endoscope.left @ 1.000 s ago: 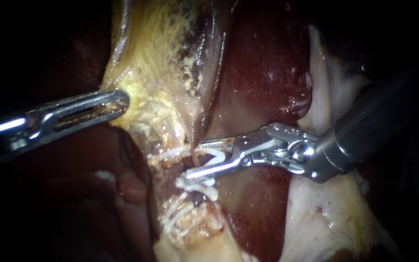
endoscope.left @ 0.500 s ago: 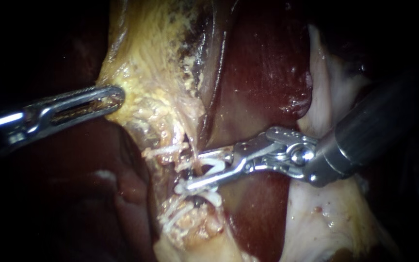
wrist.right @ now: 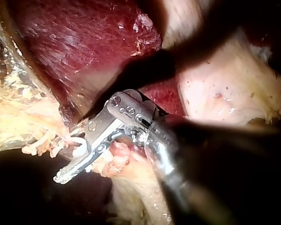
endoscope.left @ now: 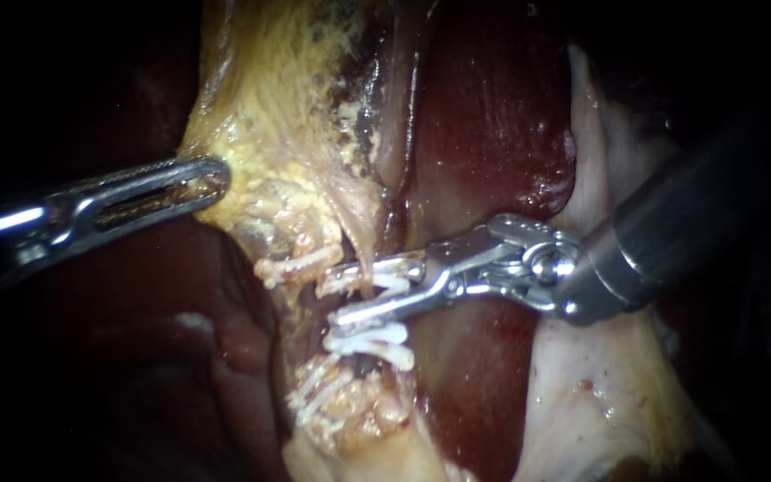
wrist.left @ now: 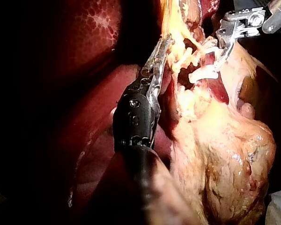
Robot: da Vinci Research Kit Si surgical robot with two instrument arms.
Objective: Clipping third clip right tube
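Note:
In the endoscope view a thin pale tube (endoscope.left: 364,261) runs down from the yellow gallbladder tissue (endoscope.left: 269,116). My right instrument (endoscope.left: 343,293) reaches across it from the right. Its jaws stand a little apart, one on each side of the tube, and hold a white clip (endoscope.left: 396,284). Just below lies another white clip (endoscope.left: 372,343), with more white clips (endoscope.left: 319,397) lower down. My left instrument (endoscope.left: 216,178) has its jaws shut on the gallbladder's yellow edge. The left wrist view shows that hold (wrist.left: 165,44), and the right wrist view shows the clip-bearing jaws (wrist.right: 68,161).
Dark red liver (endoscope.left: 484,116) fills the middle behind the right instrument. Pale whitish tissue (endoscope.left: 600,393) lies under its shaft at the lower right. A further white clip (endoscope.left: 292,266) sits on the strand left of the tube. The far left is dark.
My right instrument's jaws have drawn closer together around the tube and risen slightly. The clip below them now shows more fully. My left instrument shifted slightly up-left early, then held.

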